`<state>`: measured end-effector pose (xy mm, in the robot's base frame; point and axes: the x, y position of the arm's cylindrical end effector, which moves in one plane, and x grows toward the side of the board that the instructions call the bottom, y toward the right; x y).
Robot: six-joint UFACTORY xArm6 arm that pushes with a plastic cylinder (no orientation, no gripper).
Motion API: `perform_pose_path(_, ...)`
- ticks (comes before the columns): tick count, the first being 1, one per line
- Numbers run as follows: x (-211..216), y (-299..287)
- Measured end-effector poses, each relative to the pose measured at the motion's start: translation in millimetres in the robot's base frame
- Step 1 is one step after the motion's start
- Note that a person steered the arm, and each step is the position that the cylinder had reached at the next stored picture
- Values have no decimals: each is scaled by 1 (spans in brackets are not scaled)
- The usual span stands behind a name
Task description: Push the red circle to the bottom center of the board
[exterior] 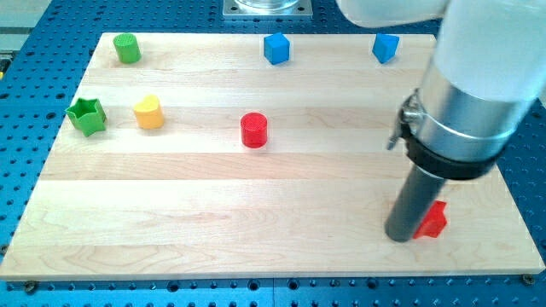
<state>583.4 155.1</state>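
The red circle [253, 130], a short cylinder, stands on the wooden board [213, 222] a little above and left of the board's middle. My tip [401, 235] is low at the view's right, far to the right of and below the red circle. It touches or nearly touches the left side of a second red block [432, 220], whose shape is partly hidden by the rod.
A green cylinder [127, 48] is at the top left. A green star [86, 115] and a yellow heart [148, 112] are at the left. Two blue blocks [276, 48] [386, 47] sit along the top edge.
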Motion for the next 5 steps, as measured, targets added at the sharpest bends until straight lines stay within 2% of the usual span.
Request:
perform_pose_path(1,0,-1)
perform_pose_path(2,4,40)
perform_pose_path(3,0,-7)
perform_pose_path(4,-91,-53)
perform_pose_path(5,-171,-49)
